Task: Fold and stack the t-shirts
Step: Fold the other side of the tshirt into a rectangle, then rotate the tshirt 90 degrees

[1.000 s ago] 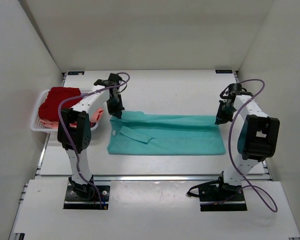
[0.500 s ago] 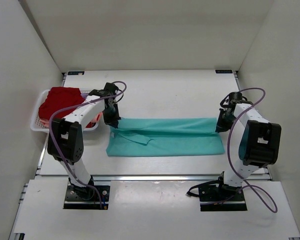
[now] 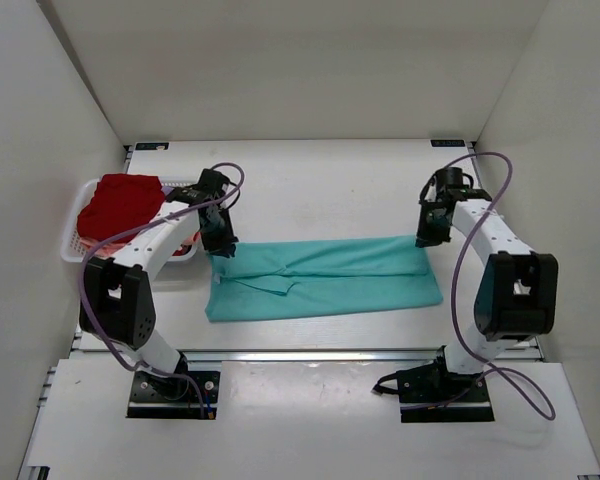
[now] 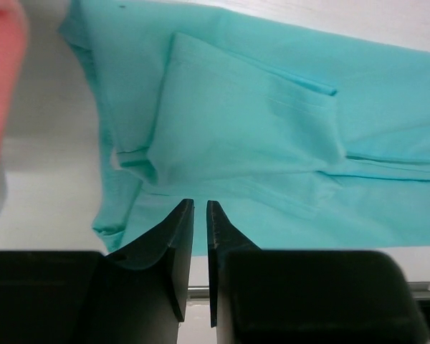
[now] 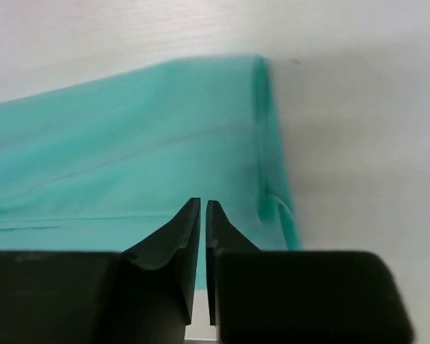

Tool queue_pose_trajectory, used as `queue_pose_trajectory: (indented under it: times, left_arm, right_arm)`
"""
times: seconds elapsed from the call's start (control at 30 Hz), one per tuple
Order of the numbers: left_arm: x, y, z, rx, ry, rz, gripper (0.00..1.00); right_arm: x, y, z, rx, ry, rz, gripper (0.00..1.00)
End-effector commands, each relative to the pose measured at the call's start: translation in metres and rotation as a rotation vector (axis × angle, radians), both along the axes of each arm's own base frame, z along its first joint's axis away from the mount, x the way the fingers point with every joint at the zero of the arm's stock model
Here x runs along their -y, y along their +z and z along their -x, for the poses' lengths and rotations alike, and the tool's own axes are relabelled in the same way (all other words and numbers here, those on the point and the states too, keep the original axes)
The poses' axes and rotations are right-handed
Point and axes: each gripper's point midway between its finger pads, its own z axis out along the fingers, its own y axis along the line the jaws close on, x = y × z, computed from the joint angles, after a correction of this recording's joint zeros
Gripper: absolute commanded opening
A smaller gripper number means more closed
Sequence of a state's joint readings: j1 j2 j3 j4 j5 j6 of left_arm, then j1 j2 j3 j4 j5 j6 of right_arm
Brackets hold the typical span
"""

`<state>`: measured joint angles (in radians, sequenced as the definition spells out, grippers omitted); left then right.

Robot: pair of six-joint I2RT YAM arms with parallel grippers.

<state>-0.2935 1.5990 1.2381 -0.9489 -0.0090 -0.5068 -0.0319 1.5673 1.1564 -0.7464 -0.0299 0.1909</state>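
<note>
The teal t-shirt (image 3: 325,278) lies folded into a long band across the table, collar end at the left. It also shows in the left wrist view (image 4: 251,122) and in the right wrist view (image 5: 129,143). My left gripper (image 3: 220,243) is over its far left corner. Its fingers (image 4: 179,236) are shut to a thin slit, with no cloth seen between them. My right gripper (image 3: 423,238) is over the far right corner, also shut to a slit (image 5: 203,204). A dark red t-shirt (image 3: 120,200) lies in the white mesh basket (image 3: 75,250), over a salmon pink one (image 4: 0,86).
The basket stands at the table's left edge, close beside my left arm. The enclosure walls rise at the left, right and back. Bare table lies beyond the shirt and in a strip along the near edge rail (image 3: 310,352).
The teal shirt has shifted a little left and toward the near edge. My right gripper has moved a little left. My left arm has swung further left.
</note>
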Motion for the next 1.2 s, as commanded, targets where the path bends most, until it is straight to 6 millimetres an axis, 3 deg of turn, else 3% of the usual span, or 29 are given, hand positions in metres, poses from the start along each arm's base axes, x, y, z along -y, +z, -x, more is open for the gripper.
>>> queue_pose_trajectory:
  times: [0.0, 0.1, 0.13, 0.27, 0.37, 0.47, 0.53, 0.57, 0.63, 0.67, 0.73, 0.77, 0.8, 0.87, 0.93, 0.97, 1.0, 1.03, 1.07, 1.13, 1.17]
  left_arm:
    - [0.019, 0.028, -0.012, 0.107, 0.019, 0.103, 0.25]
    - [0.033, 0.015, 0.004, 0.051, 0.018, 0.133, 0.26]
    - [0.040, 0.008, 0.012, 0.030, 0.013, 0.129, 0.25]
    - [0.045, -0.043, 0.050, -0.084, 0.049, 0.110, 0.18]
    - [0.036, -0.080, 0.059, -0.160, 0.102, 0.032, 0.14]
    - [0.034, -0.095, 0.032, -0.156, 0.084, -0.052, 0.11]
    - [0.045, -0.089, -0.007, -0.108, 0.084, -0.059, 0.10]
    - [0.047, -0.098, -0.015, -0.133, 0.080, -0.076, 0.10]
    - [0.061, -0.088, -0.061, -0.066, 0.075, -0.068, 0.09]
    - [0.062, -0.096, -0.069, -0.075, 0.070, -0.078, 0.09]
    - [0.076, -0.083, -0.108, -0.020, 0.073, -0.046, 0.10]
    - [0.087, -0.074, -0.132, 0.025, 0.063, -0.020, 0.10]
    - [0.087, -0.089, -0.137, -0.006, 0.051, -0.023, 0.10]
    - [0.105, -0.076, -0.168, 0.041, 0.019, 0.024, 0.10]
    - [0.114, -0.092, -0.184, 0.033, -0.028, 0.024, 0.11]
    - [0.122, -0.073, -0.200, 0.080, -0.041, 0.037, 0.11]
    - [0.128, -0.090, -0.204, 0.068, -0.081, 0.017, 0.10]
    - [0.138, -0.088, -0.215, 0.095, -0.109, 0.017, 0.10]
    - [0.145, -0.067, -0.230, 0.158, -0.113, 0.037, 0.10]
    - [0.153, -0.070, -0.241, 0.185, -0.122, 0.077, 0.11]
    - [0.157, -0.073, -0.245, 0.197, -0.130, 0.100, 0.11]
  right_arm:
    - [-0.024, -0.005, -0.027, 0.037, 0.083, -0.075, 0.03]
    - [-0.032, -0.022, -0.034, 0.014, 0.100, -0.124, 0.00]
    - [-0.035, -0.018, -0.039, 0.029, 0.108, -0.128, 0.00]
    - [-0.037, -0.040, -0.046, -0.008, 0.102, -0.149, 0.00]
    - [-0.031, -0.054, -0.045, -0.044, 0.100, -0.119, 0.00]
    - [-0.029, -0.064, -0.032, -0.088, 0.069, -0.079, 0.00]
    - [-0.021, -0.067, -0.010, -0.133, -0.016, -0.062, 0.00]
    - [-0.022, -0.063, -0.003, -0.136, -0.033, -0.069, 0.01]
    - [-0.027, -0.070, 0.024, -0.185, -0.092, -0.081, 0.00]
    - [-0.033, -0.067, 0.031, -0.184, -0.085, -0.071, 0.00]
    - [-0.047, -0.073, 0.059, -0.235, -0.082, -0.059, 0.00]
    - [-0.059, -0.070, 0.068, -0.239, -0.055, -0.062, 0.00]
    - [-0.072, -0.075, 0.083, -0.263, -0.044, -0.067, 0.00]
    - [-0.096, -0.080, 0.111, -0.273, -0.044, -0.110, 0.00]
    - [-0.128, -0.087, 0.139, -0.281, 0.016, -0.141, 0.00]
    - [-0.137, -0.093, 0.152, -0.289, -0.004, -0.180, 0.00]
    - [-0.159, -0.092, 0.156, -0.262, 0.051, -0.220, 0.00]
    - [-0.170, -0.099, 0.174, -0.289, 0.069, -0.229, 0.00]
    - [-0.179, -0.102, 0.178, -0.281, 0.043, -0.263, 0.00]
    - [-0.200, -0.105, 0.197, -0.289, 0.085, -0.294, 0.00]
    - [-0.209, -0.108, 0.197, -0.280, 0.067, -0.326, 0.00]
